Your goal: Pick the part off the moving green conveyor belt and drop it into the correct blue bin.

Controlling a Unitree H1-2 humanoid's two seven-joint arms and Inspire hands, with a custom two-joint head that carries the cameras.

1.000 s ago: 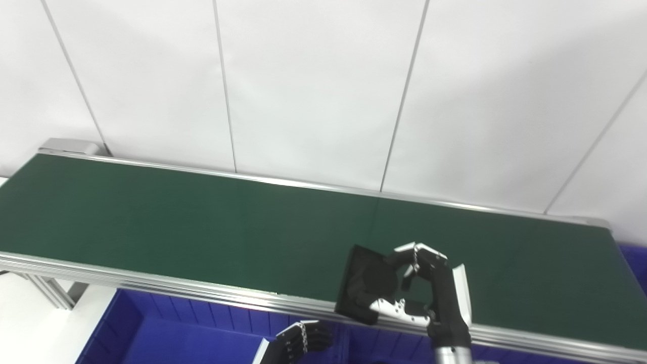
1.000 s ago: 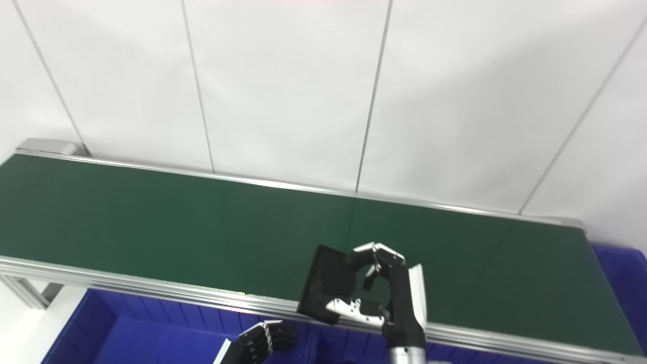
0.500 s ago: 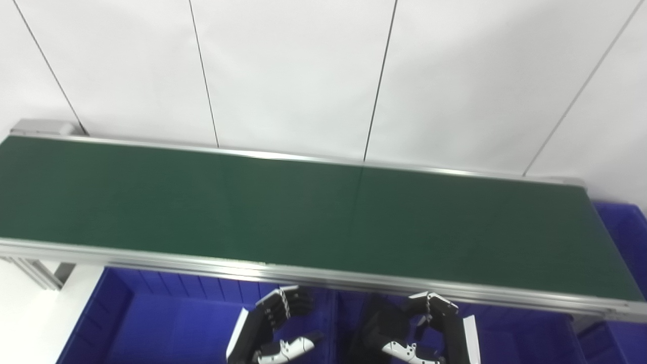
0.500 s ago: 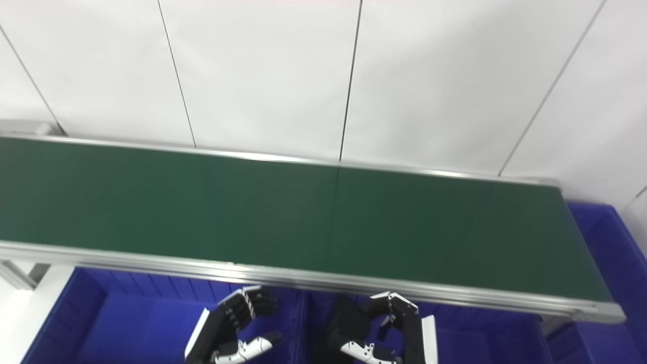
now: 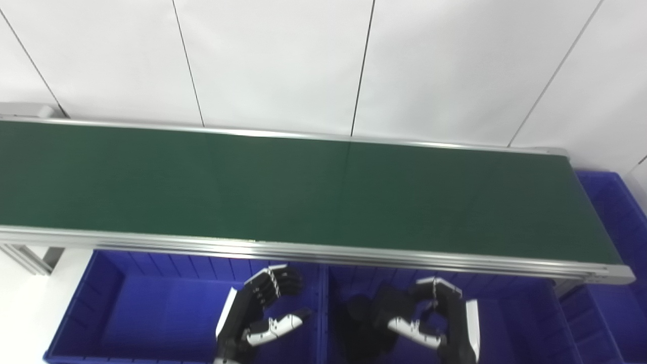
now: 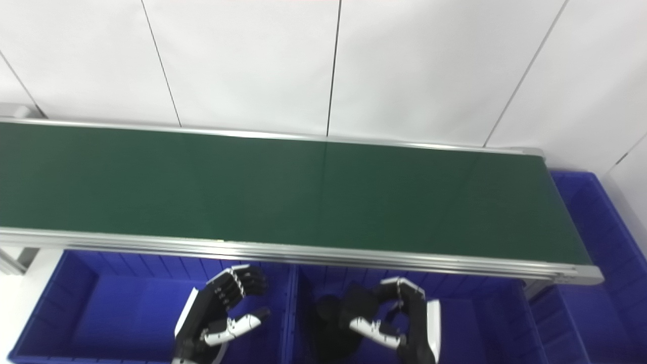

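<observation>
The green belt (image 5: 303, 192) runs bare across the middle, with nothing riding on it. Below its near rail sit two blue bins side by side: the left bin (image 5: 126, 303) at about seven o'clock and the right bin (image 5: 510, 313) at about five o'clock, split by a wall near six.

The right hand (image 5: 434, 323) hangs over the right bin, just past that wall, its fingers curled around the black part (image 5: 366, 323). The part is dark and partly lost against the bin's shadow, so whether the fingers are clamped on it or have just slackened is hard to judge; it looks held. The left hand (image 5: 263, 308) hovers over the left bin, fingers bent but apart, holding nothing.

The main risk is the dividing wall: the part sits close to it, so a release here could catch the edge and tip it into the wrong bin. A slow release could also snag the part on a finger.
</observation>
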